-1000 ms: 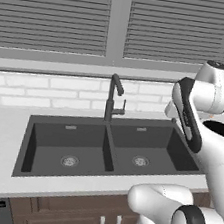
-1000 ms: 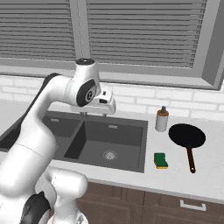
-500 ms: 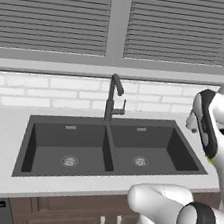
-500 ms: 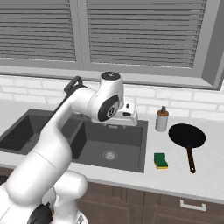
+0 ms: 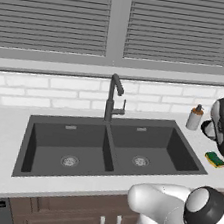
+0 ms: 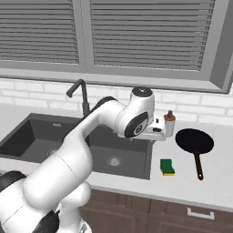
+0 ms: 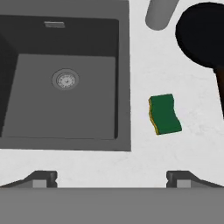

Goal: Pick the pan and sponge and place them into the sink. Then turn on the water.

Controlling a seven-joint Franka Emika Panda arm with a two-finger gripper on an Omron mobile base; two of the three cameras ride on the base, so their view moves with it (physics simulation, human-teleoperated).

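**While the claw is hanging wide, line up on the first pickup**

While nothing is yet in the sink, the arm is reaching out over the bench to the right of the basins, and the claw is standing with its fingers fully apart, holding nothing. Both task items are lying on the bench on that side: the sponge just past the sink's right rim, green face up and slightly skewed, and the pan further right and back, with its handle pointing toward the front edge. A soap bottle is standing behind them, near the pan's rim.

Judging from the hand view, the sponge is sitting off to the right of the claw's centre line, so the hand probably needs shifting that way before dropping. Turning the wrist so the fingers are closing across the sponge's short sides looks like the surer grip. If the pan is going first, the handle seems the sensible place to take it, well clear of the bottle. Either way, descending straight and keeping the fingers spread until they are bracketing the item should avoid nudging it away.
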